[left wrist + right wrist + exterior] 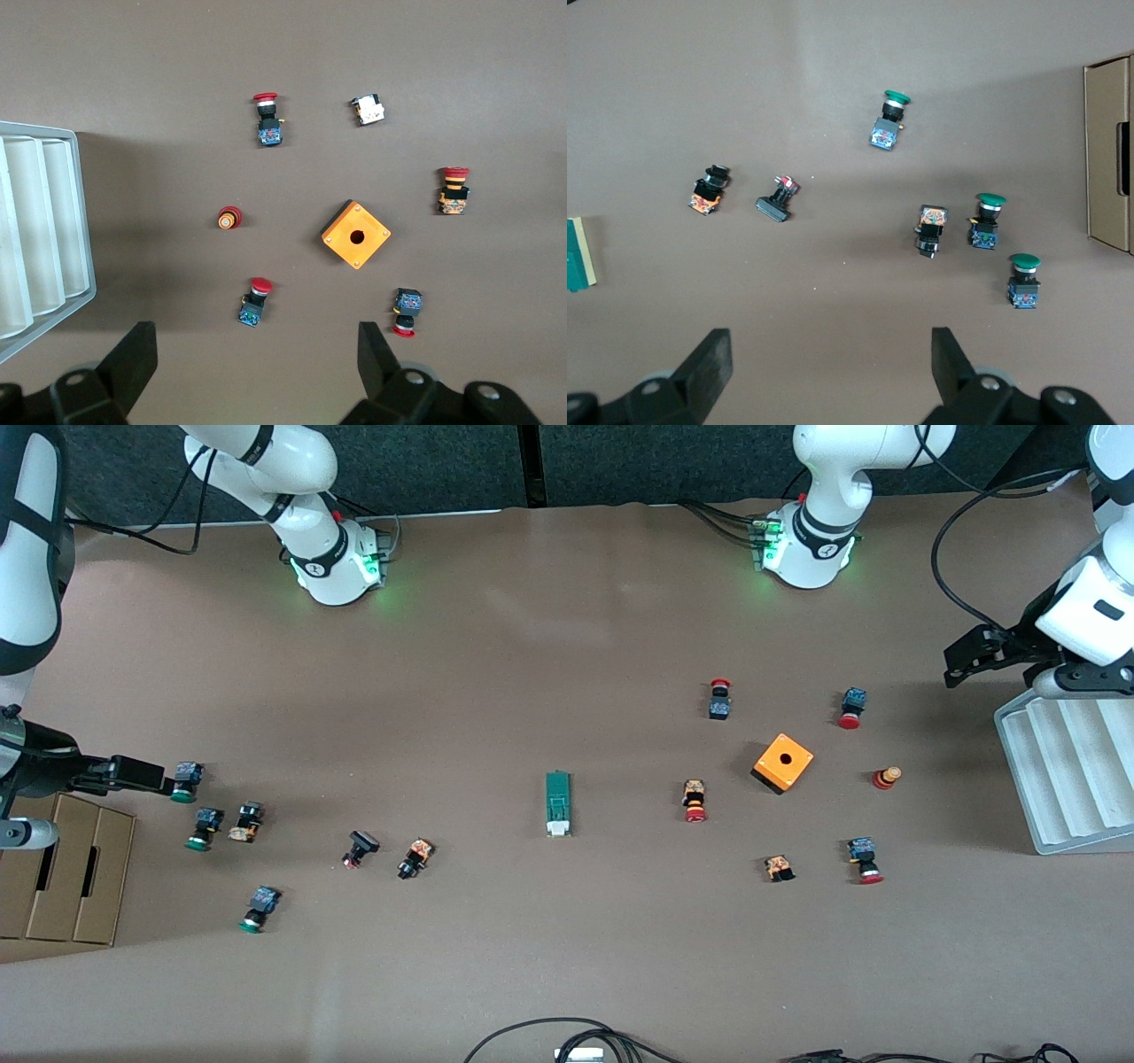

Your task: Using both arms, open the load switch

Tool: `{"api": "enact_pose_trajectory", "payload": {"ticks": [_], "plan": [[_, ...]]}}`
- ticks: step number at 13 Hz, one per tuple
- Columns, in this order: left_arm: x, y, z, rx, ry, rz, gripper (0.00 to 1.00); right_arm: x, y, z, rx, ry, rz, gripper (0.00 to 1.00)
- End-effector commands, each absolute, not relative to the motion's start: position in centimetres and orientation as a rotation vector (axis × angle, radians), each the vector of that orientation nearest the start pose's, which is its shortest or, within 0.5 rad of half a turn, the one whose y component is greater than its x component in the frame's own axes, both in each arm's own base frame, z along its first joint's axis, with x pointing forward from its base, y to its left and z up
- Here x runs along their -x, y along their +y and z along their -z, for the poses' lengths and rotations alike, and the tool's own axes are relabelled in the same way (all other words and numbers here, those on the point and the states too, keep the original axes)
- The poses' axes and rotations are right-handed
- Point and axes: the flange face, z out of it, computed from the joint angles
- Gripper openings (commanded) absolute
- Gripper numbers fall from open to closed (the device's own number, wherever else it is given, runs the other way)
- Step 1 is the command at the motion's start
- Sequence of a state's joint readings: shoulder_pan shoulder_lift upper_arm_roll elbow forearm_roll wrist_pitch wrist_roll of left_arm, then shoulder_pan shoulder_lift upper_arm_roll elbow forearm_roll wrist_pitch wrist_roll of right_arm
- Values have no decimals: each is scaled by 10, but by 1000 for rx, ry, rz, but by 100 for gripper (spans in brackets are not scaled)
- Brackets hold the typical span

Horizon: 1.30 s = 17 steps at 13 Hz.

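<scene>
Fig. legend, scene at this instant. The load switch (558,803), a narrow green block w/ a white slider at the end nearer the front camera, lay flat on the table (532,655) about mid-way btwn the two arms' ends, untouched; only its green edge showed in the right wrist view (578,255).

Left gripper (961,657) hung w/ fingers (133,359) spread wide, holding nothing, at the left arm's end of the table, just beside a white ridged tray (1054,779). Under it lay the orange cube (782,763) w/ a round hole, ringed by red-capped buttons: one (851,708) farther from the front camera than the cube, one (695,801) on the switch's side of it, one (865,860) nearer the camera.

Right gripper (146,776) hung w/ fingers (713,359) likewise wide apart and empty, at the right arm's end, its tip high above the table, well clear of a green-capped button (185,781). A cardboard box (62,868) sat at that table edge. More green-capped buttons (205,828) lay near, and a black part (360,848) btwn them and the switch.

Both arms were well apart from the switch.
</scene>
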<state>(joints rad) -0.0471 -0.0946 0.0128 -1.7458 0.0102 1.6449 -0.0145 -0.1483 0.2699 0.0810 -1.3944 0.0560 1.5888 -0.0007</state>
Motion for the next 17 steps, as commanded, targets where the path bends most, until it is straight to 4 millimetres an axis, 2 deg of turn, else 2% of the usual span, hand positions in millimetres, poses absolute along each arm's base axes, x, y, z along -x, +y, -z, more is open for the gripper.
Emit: {"api": "enact_pose_trajectory", "payload": {"ticks": [1,10,14,17], "plan": [[-529,-16,-605,3121,45,-19,100,-635,-45,-543,3037,109,-107,100],[-529,-16,-605,3121,47,-23,100,-635,-40,-538,3030,86,-132,100],[-528,-15,-605,3121,45,-28,100,-642,-27,-530,3029,77,-127,100],[-528,-15,-605,3121,45,-28,100,-644,-29,-530,3031,84,-99,100]]}}
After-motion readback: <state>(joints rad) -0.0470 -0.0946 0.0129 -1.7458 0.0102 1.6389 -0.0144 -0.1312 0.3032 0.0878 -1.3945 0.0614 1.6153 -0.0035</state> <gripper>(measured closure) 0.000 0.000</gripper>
